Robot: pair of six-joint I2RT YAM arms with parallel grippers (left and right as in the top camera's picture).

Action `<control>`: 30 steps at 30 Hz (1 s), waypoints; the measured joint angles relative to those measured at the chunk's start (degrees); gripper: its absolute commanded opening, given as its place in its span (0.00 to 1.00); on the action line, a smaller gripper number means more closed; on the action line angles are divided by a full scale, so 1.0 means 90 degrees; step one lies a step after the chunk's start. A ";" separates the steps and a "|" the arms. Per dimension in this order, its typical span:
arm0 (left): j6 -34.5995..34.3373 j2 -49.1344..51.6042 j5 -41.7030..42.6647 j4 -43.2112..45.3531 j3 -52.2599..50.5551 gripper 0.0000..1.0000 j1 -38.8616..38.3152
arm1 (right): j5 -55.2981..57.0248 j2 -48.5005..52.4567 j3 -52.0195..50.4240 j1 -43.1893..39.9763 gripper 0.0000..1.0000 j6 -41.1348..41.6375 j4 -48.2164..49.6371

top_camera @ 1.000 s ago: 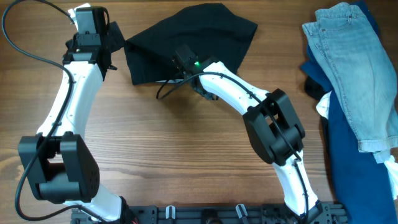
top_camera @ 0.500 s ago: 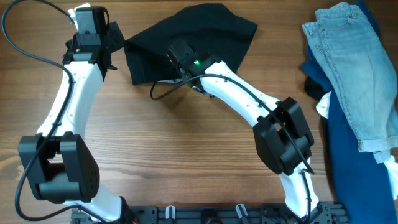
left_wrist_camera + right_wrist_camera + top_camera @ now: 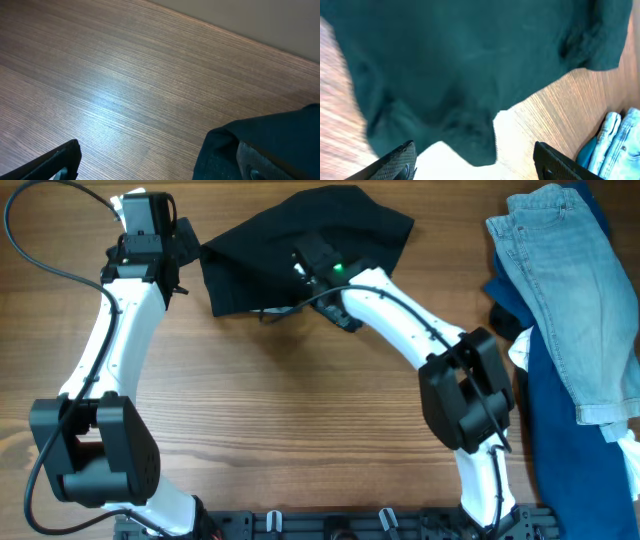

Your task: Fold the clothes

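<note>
- Filling the overhead view, a wood-grain desk is seen, with both arm bases mounted at its near edge.
- A pale wall beyond the desk's far edge is shown by the left wrist view only.
- The black garment is located at the middle of the far edge, lying loosely rumpled on the wood.
- The left gripper is placed just beside the garment's left edge. Its fingers are spread wide, with bare desk between them. Dark fabric is seen at the other finger; contact cannot be determined.
- The right gripper is positioned above the garment's near part. In the right wrist view its fingers are set well apart, nothing is gripped, and blurred fabric is seen beneath.
- Light blue jeans are laid over dark blue fabric at the right edge. A strip of them also appears in the right wrist view.
</note>
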 measured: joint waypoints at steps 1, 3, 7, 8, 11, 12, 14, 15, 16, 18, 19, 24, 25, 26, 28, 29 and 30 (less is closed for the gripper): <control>0.0000 0.0000 -0.0002 0.0000 0.0000 1.00 0.0000 | -0.0039 0.0000 0.0000 -0.0058 0.77 -0.0002 0.0005; -0.0002 0.0000 0.0000 0.0000 0.0000 1.00 0.0000 | -0.0153 0.0000 0.0000 -0.0112 0.77 -0.0002 0.0005; 0.0000 0.0000 -0.0002 0.0000 0.0000 1.00 0.0000 | -0.0359 0.0000 0.0000 -0.0041 0.79 -0.0017 0.0017; -0.0002 0.0000 -0.0002 0.0000 0.0000 1.00 0.0000 | -0.0396 0.0000 0.0000 -0.0027 0.79 -0.0019 0.0017; 0.0000 0.0000 -0.0002 0.0000 0.0000 1.00 0.0000 | -0.0478 0.0007 0.0000 -0.0002 0.78 -0.0019 -0.0019; 0.0000 0.0000 0.0000 0.0000 0.0000 1.00 0.0000 | -0.0481 0.0019 0.0000 -0.0002 0.75 -0.0019 -0.0027; -0.0002 0.0000 0.0000 0.0000 0.0000 1.00 0.0000 | -0.0471 0.0083 0.0000 -0.0002 0.62 -0.0019 -0.0019; -0.0002 0.0000 -0.0002 0.0000 0.0000 1.00 0.0000 | -0.0447 0.0124 0.0000 -0.0002 0.61 -0.0039 -0.0010; 0.0000 0.0000 -0.0002 0.0000 0.0000 1.00 0.0000 | -0.0369 0.0206 0.0000 -0.0002 0.63 -0.0015 0.0044; 0.0000 0.0000 -0.0002 -0.0002 0.0000 1.00 0.0000 | -0.0274 0.0357 0.0000 -0.0019 0.61 -0.0022 0.0097; 0.0000 0.0000 -0.0002 -0.0007 0.0000 1.00 0.0000 | -0.0245 0.0444 0.0000 -0.0039 0.61 -0.0019 0.0097; 0.0000 0.0000 -0.0005 -0.0095 0.0000 1.00 0.0000 | -0.0163 0.0724 -0.0007 -0.0274 0.04 -0.0007 0.0092; -0.0002 0.0000 -0.0005 -0.0100 0.0000 1.00 0.0000 | -0.0136 0.0726 -0.0007 -0.0335 0.04 -0.0036 0.0092; -0.0002 0.0000 -0.0007 -0.0097 0.0000 1.00 0.0000 | -0.0109 0.0731 -0.0007 -0.0401 0.04 -0.0036 0.0092; 0.0000 0.0000 -0.0022 -0.0100 0.0000 1.00 0.0000 | -0.0058 0.0731 -0.0007 -0.0525 0.04 -0.0012 0.0066; -0.0002 0.0000 -0.0022 -0.0100 0.0000 1.00 0.0000 | 0.0017 0.0731 -0.0007 -0.0595 0.04 0.0019 0.0024; 0.0000 0.0000 -0.0022 -0.0100 0.0000 1.00 0.0000 | 0.0117 0.0736 -0.0007 -0.0651 0.05 0.0090 -0.0005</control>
